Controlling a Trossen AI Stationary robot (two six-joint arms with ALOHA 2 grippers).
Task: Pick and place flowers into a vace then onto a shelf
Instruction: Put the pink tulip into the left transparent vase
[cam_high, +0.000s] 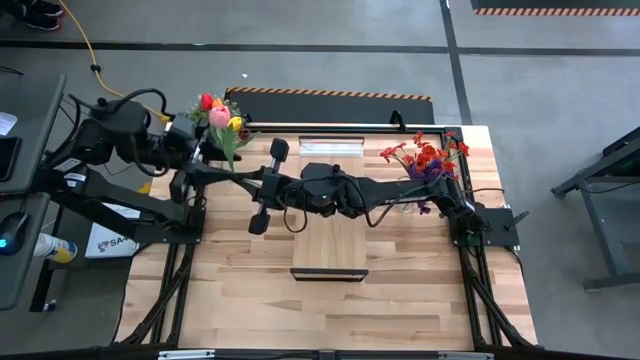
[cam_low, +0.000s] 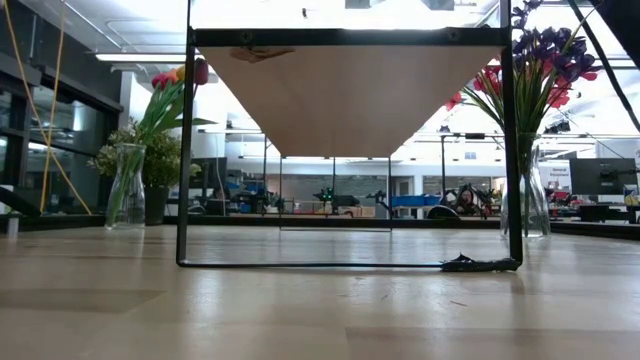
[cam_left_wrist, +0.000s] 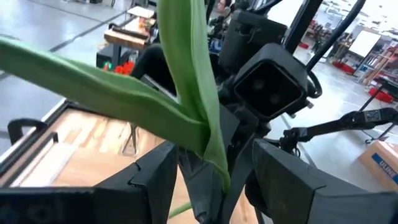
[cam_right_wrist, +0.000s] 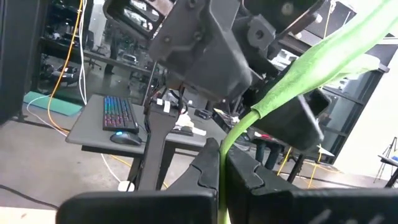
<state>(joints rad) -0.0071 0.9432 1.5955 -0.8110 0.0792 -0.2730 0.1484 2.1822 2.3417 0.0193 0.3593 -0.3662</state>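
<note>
You see two bunches of flowers: tulips (cam_high: 218, 115), red and yellow, upright in a clear vase (cam_low: 126, 187) at the table's far left corner, and a red-and-purple bunch (cam_high: 428, 158) in a second vase (cam_low: 527, 200) at far right. The light-wood shelf (cam_high: 331, 240) lies between them, mid-table.

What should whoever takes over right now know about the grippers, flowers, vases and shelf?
Right gripper: shut on a green flower stem, reached across to the table's left side.
Left gripper: open, fingers either side of the same stem, facing the right gripper.
Tulip vase and red-and-purple bouquet vase: both on the table, at opposite ends.
Shelf: neither vase is on it.
Left: finish the stem, then likely shelve the vases.
</note>
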